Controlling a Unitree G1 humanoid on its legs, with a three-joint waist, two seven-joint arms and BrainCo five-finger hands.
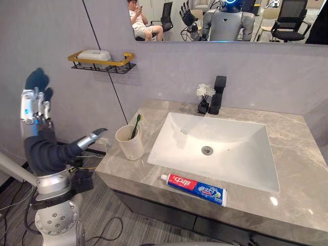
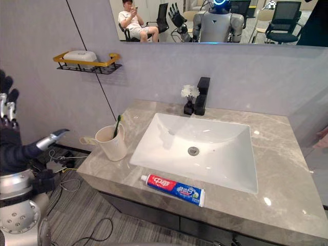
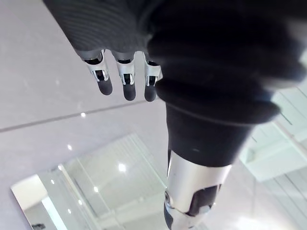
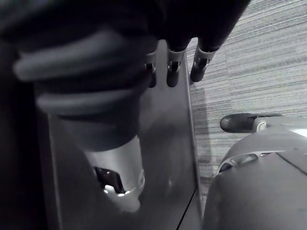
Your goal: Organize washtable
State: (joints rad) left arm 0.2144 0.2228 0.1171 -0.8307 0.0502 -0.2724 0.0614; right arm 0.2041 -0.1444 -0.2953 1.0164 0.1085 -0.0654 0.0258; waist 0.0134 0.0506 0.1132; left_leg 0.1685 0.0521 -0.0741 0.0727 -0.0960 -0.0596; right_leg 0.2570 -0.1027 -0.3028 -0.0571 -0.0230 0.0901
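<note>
Left eye view: the toothpaste tube (image 1: 193,189), its label printed in red and blue, lies on the grey marble washtable (image 1: 300,169) in front of the white basin (image 1: 236,138). A cream cup (image 1: 129,143) holds a toothbrush (image 1: 136,124). The left hand (image 1: 36,110) is raised well to their left, fingers straight and empty.

Right wrist view: the right hand (image 4: 173,72) hangs above grey carpet (image 4: 259,57) with its fingers relaxed, holding nothing.

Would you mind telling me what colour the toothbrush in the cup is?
Green; the toothbrush in the cup shows best in the left eye view.
</note>
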